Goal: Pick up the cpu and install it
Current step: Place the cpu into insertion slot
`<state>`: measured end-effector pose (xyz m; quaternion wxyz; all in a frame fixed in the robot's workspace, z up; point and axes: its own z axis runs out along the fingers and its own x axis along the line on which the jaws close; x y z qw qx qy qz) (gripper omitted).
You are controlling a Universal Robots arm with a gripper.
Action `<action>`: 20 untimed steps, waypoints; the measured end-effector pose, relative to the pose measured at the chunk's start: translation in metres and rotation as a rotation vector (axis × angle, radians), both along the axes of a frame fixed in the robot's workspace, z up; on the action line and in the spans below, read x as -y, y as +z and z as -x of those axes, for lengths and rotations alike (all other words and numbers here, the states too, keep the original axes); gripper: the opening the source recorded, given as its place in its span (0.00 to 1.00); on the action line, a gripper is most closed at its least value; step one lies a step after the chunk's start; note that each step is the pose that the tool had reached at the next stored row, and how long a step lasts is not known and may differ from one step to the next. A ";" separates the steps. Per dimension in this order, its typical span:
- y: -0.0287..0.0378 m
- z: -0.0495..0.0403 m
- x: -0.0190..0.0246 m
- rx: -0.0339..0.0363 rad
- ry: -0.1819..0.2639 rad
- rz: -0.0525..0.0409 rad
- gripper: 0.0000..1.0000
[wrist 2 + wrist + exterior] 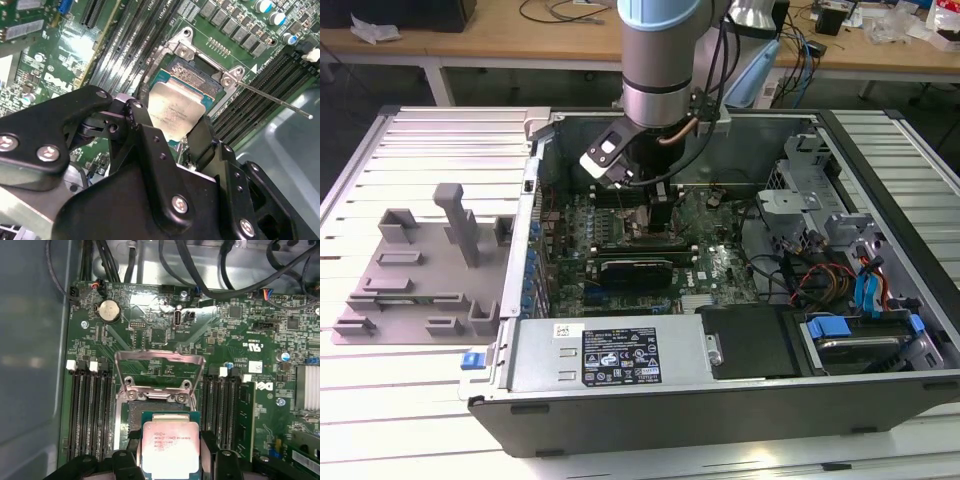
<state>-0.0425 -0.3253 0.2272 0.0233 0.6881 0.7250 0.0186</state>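
Note:
The cpu (pixel 170 447) is a small square chip with a silvery top on a green edge. It sits between the black fingers (pixel 131 439) of my gripper (pixel 170 440), which is shut on it. In the second wrist view the cpu (pixel 176 111) hangs just over the open motherboard socket (pixel 196 75), partly covering it, with the gripper (pixel 170 121) flanking it. The socket's metal load plate (pixel 160 371) stands raised. In the exterior view the gripper (pixel 660 215) reaches down into the open computer case (pixel 720 390) over the motherboard.
Memory slots (pixel 90 415) run on both sides of the socket. A thin lever rod (pixel 275 101) sticks out beside it. A gray tray (pixel 420 265) lies at the exterior view's left. Drive bays with blue tabs (pixel 865 330) and cables fill the case's right end.

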 end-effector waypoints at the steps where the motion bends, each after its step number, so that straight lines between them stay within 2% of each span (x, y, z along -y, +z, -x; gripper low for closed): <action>1: -0.0007 0.0000 -0.0006 0.0000 0.000 -0.0002 0.55; 3: -0.0054 0.0000 -0.0014 -0.0019 -0.003 -0.0001 0.55; 6: -0.0086 0.0001 -0.0021 -0.0035 -0.006 0.0001 0.55; 9: -0.0096 0.0000 -0.0060 -0.0035 -0.006 -0.0015 0.55; 11: -0.0131 0.0000 -0.0080 -0.0045 -0.006 -0.0020 0.55; 20: -0.0242 0.0000 -0.0090 -0.0071 -0.035 -0.0022 0.55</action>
